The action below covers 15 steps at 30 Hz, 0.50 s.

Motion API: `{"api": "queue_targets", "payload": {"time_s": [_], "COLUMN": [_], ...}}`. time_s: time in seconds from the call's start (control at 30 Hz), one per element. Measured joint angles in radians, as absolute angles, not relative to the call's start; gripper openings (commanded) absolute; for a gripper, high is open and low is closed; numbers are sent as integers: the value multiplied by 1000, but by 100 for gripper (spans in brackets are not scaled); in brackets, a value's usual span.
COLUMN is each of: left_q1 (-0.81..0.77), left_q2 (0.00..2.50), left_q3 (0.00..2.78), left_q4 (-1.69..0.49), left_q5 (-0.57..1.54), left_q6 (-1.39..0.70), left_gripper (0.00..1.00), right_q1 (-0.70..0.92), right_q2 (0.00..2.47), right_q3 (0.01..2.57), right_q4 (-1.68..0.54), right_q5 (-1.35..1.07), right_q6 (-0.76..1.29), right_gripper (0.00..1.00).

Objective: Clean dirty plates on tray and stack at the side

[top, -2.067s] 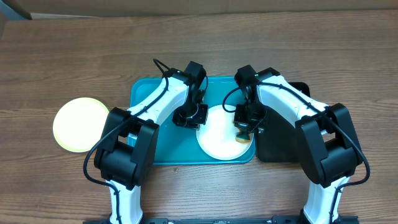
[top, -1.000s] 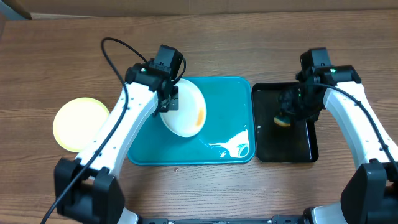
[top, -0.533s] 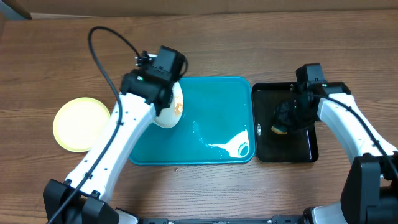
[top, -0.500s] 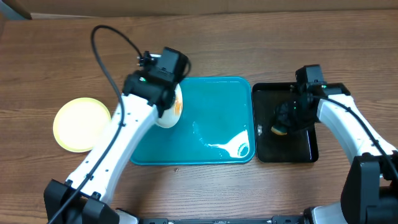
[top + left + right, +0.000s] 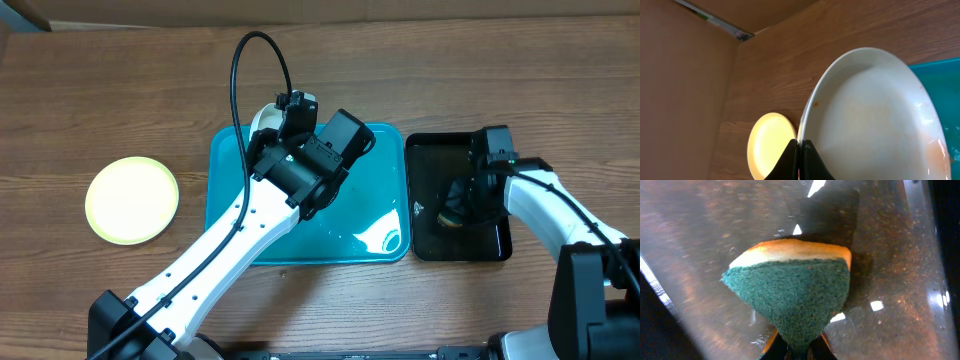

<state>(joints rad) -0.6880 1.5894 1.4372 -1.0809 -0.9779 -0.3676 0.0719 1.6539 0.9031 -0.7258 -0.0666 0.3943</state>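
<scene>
Plates, from overhead: we see none lying on the turquoise tray (image 5: 375,160). A pale yellow plate (image 5: 132,199) sits on the table (image 5: 100,90) well to its left, and a white plate (image 5: 263,116) is held on edge over the tray's far left corner.

From the left wrist, our left gripper (image 5: 800,150) is pinched shut on that plate's rim. An orange smear (image 5: 936,150) shows near the edge, so we risk stacking it dirty, and so thin a grip could slip.

From the right wrist, our right gripper (image 5: 799,349) clamps the sponge (image 5: 790,292) over the black tray (image 5: 700,225).
</scene>
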Motion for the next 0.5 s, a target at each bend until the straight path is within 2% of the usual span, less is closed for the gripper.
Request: {"api": "queue_targets", "payload": {"time_s": [0.33, 0.5], "left_q1": [-688, -688], "left_q2": [1589, 1589], "left_q3": [1437, 1437], "left_q4": [-1136, -1148], "left_q5": [-992, -994], "left_q6": [-368, -368], "left_gripper": [4, 4], "right_q1": [65, 66], "right_q2": [1646, 1654], "right_q3": [845, 917], "right_q4": [-642, -813], "right_q5": [-115, -187], "right_q6": [401, 358], "right_gripper": [4, 6]}}
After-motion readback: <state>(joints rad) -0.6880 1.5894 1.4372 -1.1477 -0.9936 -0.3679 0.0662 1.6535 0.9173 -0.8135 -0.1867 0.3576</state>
